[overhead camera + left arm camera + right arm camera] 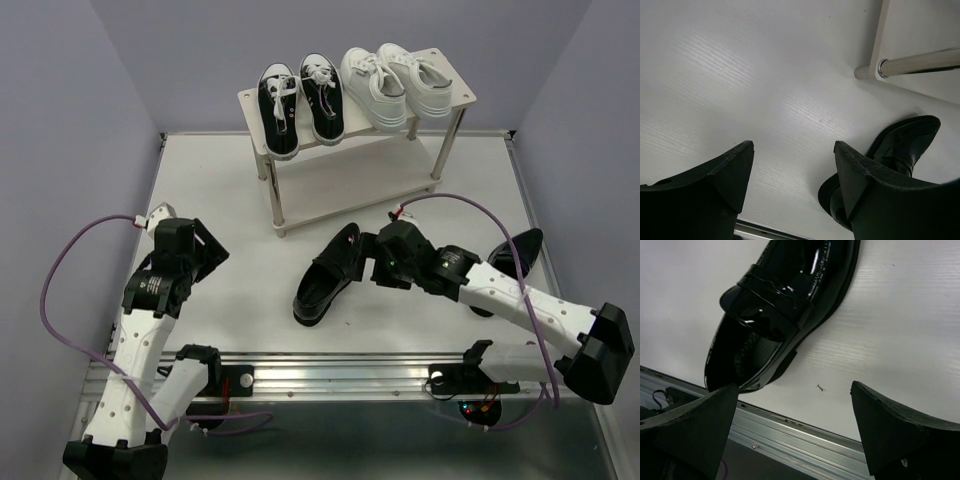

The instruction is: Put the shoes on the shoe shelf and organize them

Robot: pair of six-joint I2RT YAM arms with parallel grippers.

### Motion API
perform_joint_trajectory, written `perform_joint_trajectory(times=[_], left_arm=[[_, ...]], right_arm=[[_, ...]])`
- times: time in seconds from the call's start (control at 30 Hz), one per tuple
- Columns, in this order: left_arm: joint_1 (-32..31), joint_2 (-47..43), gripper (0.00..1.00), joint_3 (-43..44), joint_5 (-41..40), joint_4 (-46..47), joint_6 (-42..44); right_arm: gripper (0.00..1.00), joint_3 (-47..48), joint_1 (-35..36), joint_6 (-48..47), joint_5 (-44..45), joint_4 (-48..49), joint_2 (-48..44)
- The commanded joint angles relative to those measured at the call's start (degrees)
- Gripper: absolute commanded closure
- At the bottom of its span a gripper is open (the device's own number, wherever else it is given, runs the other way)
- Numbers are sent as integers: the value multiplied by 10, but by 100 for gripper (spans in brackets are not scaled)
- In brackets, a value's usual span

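A white table (250,290) carries a two-tier shoe shelf (340,185) standing at its far side. On the shelf's top board sit black canvas sneakers (280,112) on the left and white sneakers (375,85) on the right. A glossy black loafer (330,275) lies on the table in front of the shelf, and a second loafer (515,255), partly hidden, lies well apart to its right.

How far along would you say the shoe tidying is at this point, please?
Done: black canvas sneakers and white sneakers sit paired on the shoe shelf's top board. In hand: nothing; the right tool hangs open beside one loafer, the left tool open too. Left: both loafers, the second loafer half hidden behind the right arm.
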Motion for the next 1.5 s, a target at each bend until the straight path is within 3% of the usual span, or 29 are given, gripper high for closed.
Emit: perform_joint_trajectory(times=[0.0, 0.33, 0.53, 0.63, 0.73, 0.77, 0.87, 1.0, 1.3, 1.37, 1.47], left_arm=[[-2, 3, 24, 6, 4, 20, 1], [-2, 4, 24, 7, 10, 24, 0], [-1, 11, 24, 8, 9, 25, -1], [-1, 14, 24, 10, 10, 26, 1], [-2, 16, 24, 13, 10, 26, 3], [-2, 17, 24, 15, 9, 26, 5], [-2, 19, 24, 16, 7, 27, 6], [-2, 30, 24, 15, 9, 34, 11], [-2, 36, 24, 9, 17, 49, 15], [-2, 37, 24, 7, 17, 50, 16], [-2, 35, 24, 8, 17, 50, 16]], right_arm=[[0, -6, 6, 31, -31, 115, 20], [1, -25, 48, 51, -46, 188, 125], [13, -34, 69, 60, -35, 191, 174], [38, -43, 69, 61, -27, 190, 173], [53, -48, 69, 58, -14, 184, 163], [65, -46, 69, 54, -3, 169, 156], [85, -44, 69, 54, 19, 125, 138], [99, -45, 69, 33, 53, 67, 91], [96, 28, 69, -110, 88, -111, 81], [84, 30, 69, -128, 87, -117, 83], [53, 37, 69, -130, 92, -124, 92]])
